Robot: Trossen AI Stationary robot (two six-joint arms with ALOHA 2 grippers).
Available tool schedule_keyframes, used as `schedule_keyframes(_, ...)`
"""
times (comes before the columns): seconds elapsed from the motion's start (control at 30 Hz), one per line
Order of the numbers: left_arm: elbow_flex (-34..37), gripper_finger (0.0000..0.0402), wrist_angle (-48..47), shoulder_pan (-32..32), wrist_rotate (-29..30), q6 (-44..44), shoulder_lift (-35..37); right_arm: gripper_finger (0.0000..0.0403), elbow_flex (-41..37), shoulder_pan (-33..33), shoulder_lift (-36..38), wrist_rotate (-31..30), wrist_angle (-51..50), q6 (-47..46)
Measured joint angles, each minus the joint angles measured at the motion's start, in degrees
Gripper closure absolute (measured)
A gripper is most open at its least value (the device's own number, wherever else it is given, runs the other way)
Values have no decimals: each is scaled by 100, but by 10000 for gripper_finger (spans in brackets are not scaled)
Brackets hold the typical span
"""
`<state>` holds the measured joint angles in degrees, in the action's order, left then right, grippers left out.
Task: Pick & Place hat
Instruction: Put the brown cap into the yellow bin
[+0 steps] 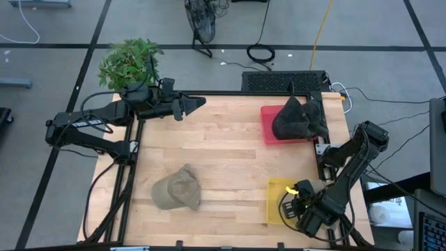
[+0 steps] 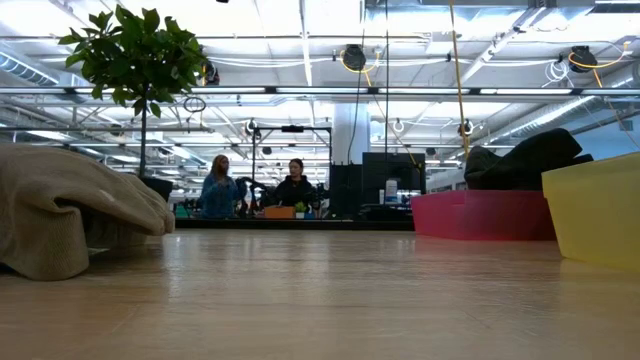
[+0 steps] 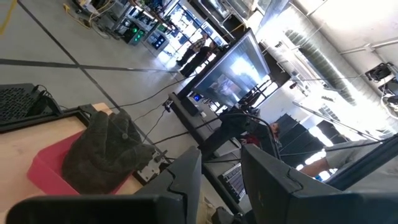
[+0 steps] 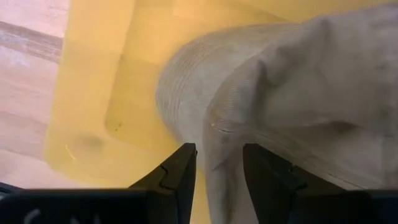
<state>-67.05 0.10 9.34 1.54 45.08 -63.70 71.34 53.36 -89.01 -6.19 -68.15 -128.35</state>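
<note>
An olive cap lies crown up on the wooden table, near its near edge; it also shows in the low view. A dark hat sits in the red bin. My right gripper is down in the yellow bin, part open over a beige corduroy hat that the arm hides from above. My left gripper hovers part open over the table's far edge, pointing right, and touches nothing. My right gripper has its two fingers apart over a raised fold of the beige hat, coming from above and pointing down into the yellow bin. The rest of the hat spreads over the bin's floor. How many layers it has cannot be told.
A potted plant stands off the table's far left corner, behind the left arm. The red bin is at the far right, the yellow bin at the near right. Bare wood lies between the olive cap and the bins. People stand far off in the room.
</note>
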Motion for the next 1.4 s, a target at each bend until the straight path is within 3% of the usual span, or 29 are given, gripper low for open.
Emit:
schedule_keyframes(0.37,0,286,-39,0,-52,4,-1,284,1122,11,0,-425,-1821,4)
schedule_keyframes(0.73,0,286,-29,-2,-180,7,0,284,1621,-435,0,-1498,-1690,709)
schedule_keyframes(0.87,4,286,145,0,-343,-17,-2,284,1636,-1004,0,-1808,-982,1842)
schedule_keyframes(1.17,4,286,714,0,-921,6,-2,284,1636,-2590,0,-2103,1914,5338)
schedule_keyframes(1.4,4,286,754,-48,-1434,28,-2,284,1636,-3174,0,-2082,3187,6575)
